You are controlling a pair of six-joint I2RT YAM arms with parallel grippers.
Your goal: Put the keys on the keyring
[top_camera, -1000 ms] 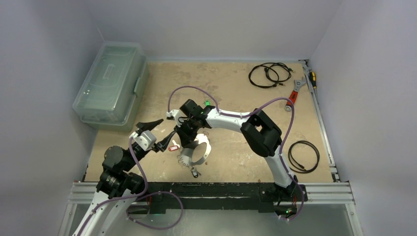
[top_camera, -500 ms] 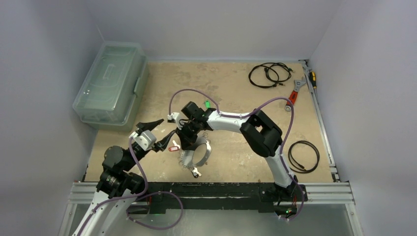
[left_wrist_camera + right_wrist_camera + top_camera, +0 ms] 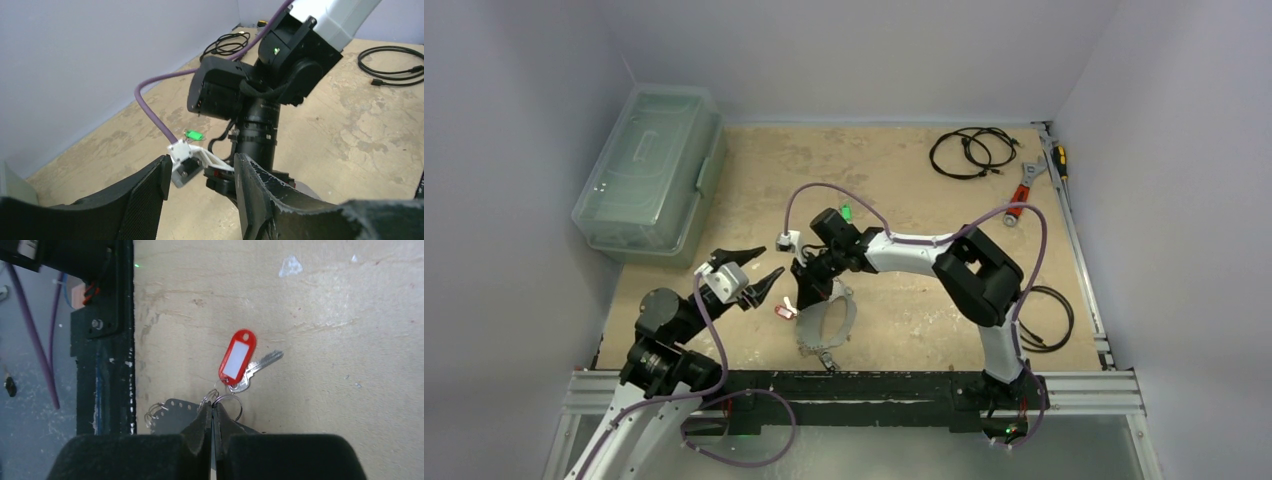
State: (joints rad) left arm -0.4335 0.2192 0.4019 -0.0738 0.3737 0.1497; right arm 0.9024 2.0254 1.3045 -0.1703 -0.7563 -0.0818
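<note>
The keyring (image 3: 848,322), a flat silvery hoop, stands tilted on the table under my right gripper (image 3: 808,298). In the right wrist view my right gripper (image 3: 213,407) is shut on the keyring (image 3: 172,416) at its rim, beside a split ring. The red-tagged key (image 3: 238,358) hangs from that split ring and lies on the table; it also shows in the top view (image 3: 782,311). The green-tagged key (image 3: 847,211) lies apart behind the right wrist, and shows in the left wrist view (image 3: 193,134). My left gripper (image 3: 752,267) is open and empty, left of the keyring. A black tag shows at the keyring's front edge.
A clear plastic bin (image 3: 649,170) stands at the back left. Black cable coils lie at the back right (image 3: 969,150) and at the right (image 3: 1042,318). A wrench (image 3: 1022,185) and a screwdriver (image 3: 1059,160) lie along the right edge. The black front rail (image 3: 102,340) is close by.
My right gripper has shifted right and toward the front edge with the keyring. The red-tagged key has moved with it, down away from the left gripper's tip.
</note>
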